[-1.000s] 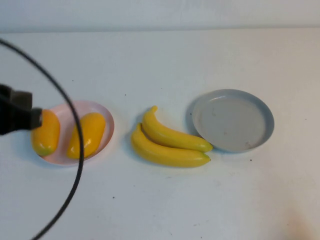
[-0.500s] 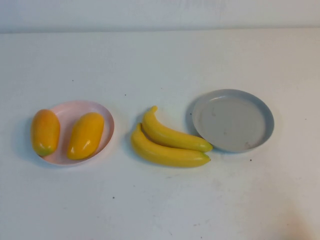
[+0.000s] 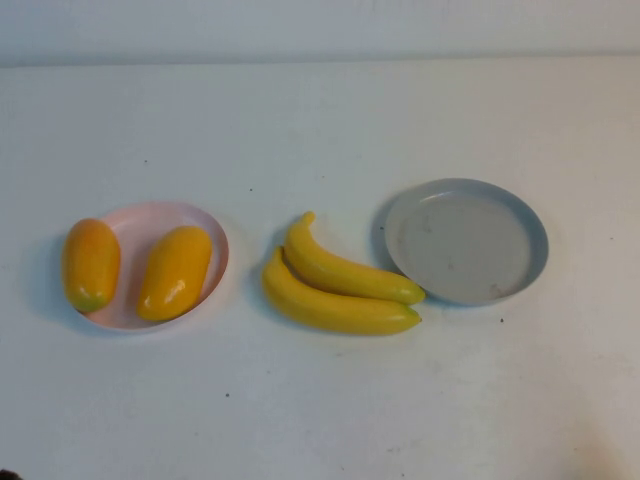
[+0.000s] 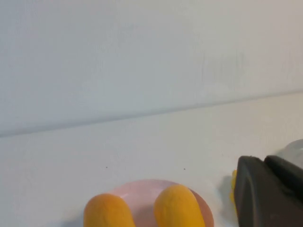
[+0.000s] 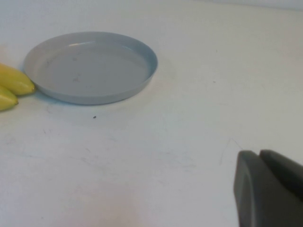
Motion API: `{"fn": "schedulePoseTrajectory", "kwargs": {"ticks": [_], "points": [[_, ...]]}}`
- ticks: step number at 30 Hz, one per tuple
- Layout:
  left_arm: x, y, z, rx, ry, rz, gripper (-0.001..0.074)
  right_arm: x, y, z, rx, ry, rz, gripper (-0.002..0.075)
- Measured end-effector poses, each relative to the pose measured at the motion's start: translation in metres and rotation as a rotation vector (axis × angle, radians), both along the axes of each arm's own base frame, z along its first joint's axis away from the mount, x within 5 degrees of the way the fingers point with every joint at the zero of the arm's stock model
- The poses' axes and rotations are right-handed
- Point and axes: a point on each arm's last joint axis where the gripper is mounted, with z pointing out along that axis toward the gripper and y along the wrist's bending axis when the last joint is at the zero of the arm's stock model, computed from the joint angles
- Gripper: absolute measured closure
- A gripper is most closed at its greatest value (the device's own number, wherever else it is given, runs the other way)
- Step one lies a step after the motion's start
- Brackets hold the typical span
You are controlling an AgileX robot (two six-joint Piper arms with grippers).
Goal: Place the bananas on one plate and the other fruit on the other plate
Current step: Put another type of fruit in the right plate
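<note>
Two bananas (image 3: 345, 270) (image 3: 335, 308) lie side by side on the table between the plates. The grey-blue plate (image 3: 466, 240) to their right is empty. Two mango-like fruits (image 3: 90, 263) (image 3: 175, 270) rest on the pink plate (image 3: 135, 225) at the left. Neither arm shows in the high view. My left gripper (image 4: 265, 161) is shut and empty, back from the pink plate (image 4: 142, 183) and its fruits (image 4: 177, 208). My right gripper (image 5: 259, 153) is shut and empty, above bare table, back from the grey-blue plate (image 5: 90, 66) and the banana tips (image 5: 14, 80).
The white table (image 3: 320, 400) meets a pale wall at the back. The left fruit overhangs the pink plate's left rim.
The left arm and its black cable, over the pink plate's left side a second ago, have withdrawn out of the high view. Fruits and plates have not moved.
</note>
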Motion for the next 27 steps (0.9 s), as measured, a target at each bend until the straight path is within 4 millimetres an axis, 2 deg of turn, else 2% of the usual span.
{"fn": "schedulePoseTrajectory", "kwargs": {"ticks": [12, 16, 27], "points": [[-0.015, 0.016, -0.047, -0.097, -0.066, 0.195, 0.0738, 0.0, 0.0, 0.0, 0.0, 0.0, 0.0, 0.0743], [-0.013, 0.016, -0.067, -0.109, 0.033, 0.199, 0.0738, 0.0, 0.0, 0.0, 0.0, 0.0, 0.0, 0.0743], [-0.017, 0.015, -0.094, -0.059, 0.327, 0.209, 0.0738, 0.0, 0.0, 0.0, 0.0, 0.0, 0.0, 0.0743]]}}
